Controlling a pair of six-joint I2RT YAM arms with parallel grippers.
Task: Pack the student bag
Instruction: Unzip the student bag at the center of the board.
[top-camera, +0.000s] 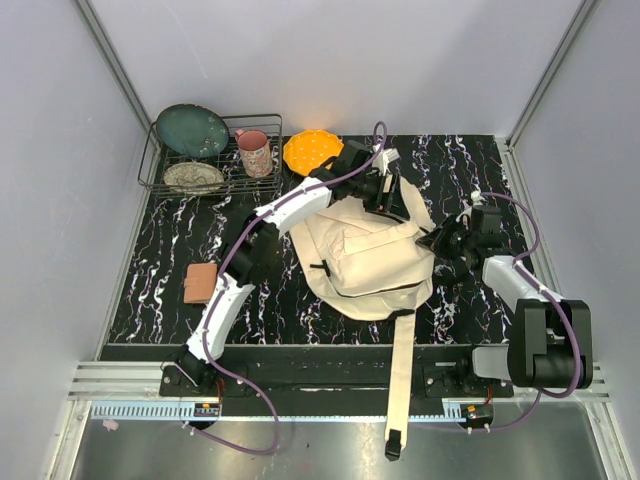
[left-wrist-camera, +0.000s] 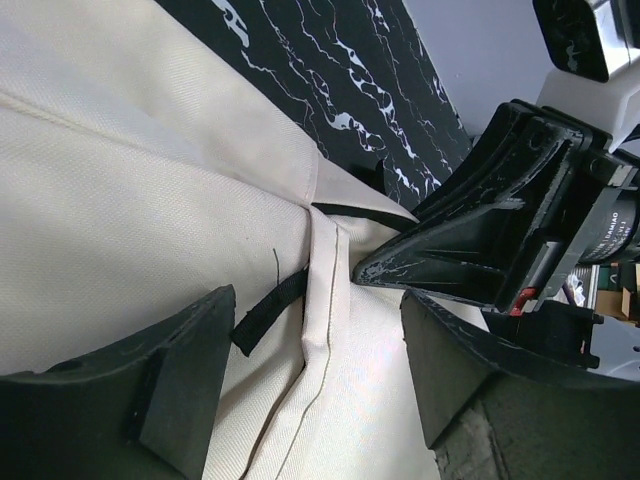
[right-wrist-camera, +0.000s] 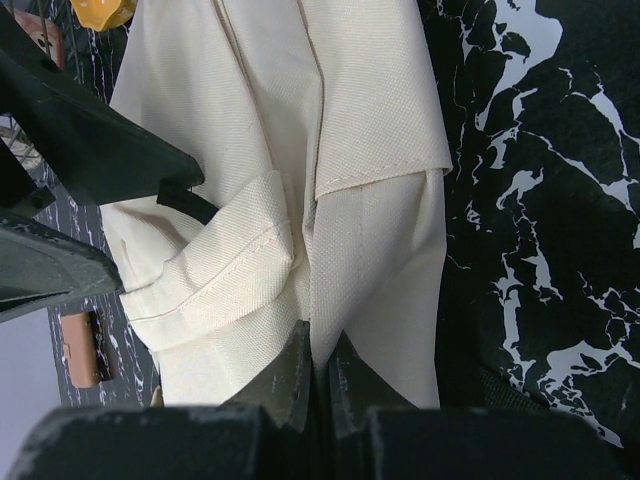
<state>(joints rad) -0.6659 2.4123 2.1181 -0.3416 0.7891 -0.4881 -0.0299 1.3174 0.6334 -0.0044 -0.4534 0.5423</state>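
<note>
1. A brown pouch (top-camera: 201, 283) lies on the bench (top-camera: 150, 300), well left of the student bag (top-camera: 365, 262)
2. Beyond the bag to its left, a wire rack (top-camera: 148, 170) holds a green plate (top-camera: 192, 130), a pale plate (top-camera: 193, 176) and a pink cup (top-camera: 254, 152); an orange bowl (top-camera: 312, 150) sits just beside the rack
3. The left claw (left-wrist-camera: 315, 350) is at the bag's far edge, spread wide astride cream cloth and a black tab (left-wrist-camera: 270, 310)
4. The bag lies flat mid-bench, one strap (top-camera: 400, 380) trailing off the near edge
5. The right claw (right-wrist-camera: 315, 365), at the bag's right side, is pinched narrow on a fold of its cloth
</note>
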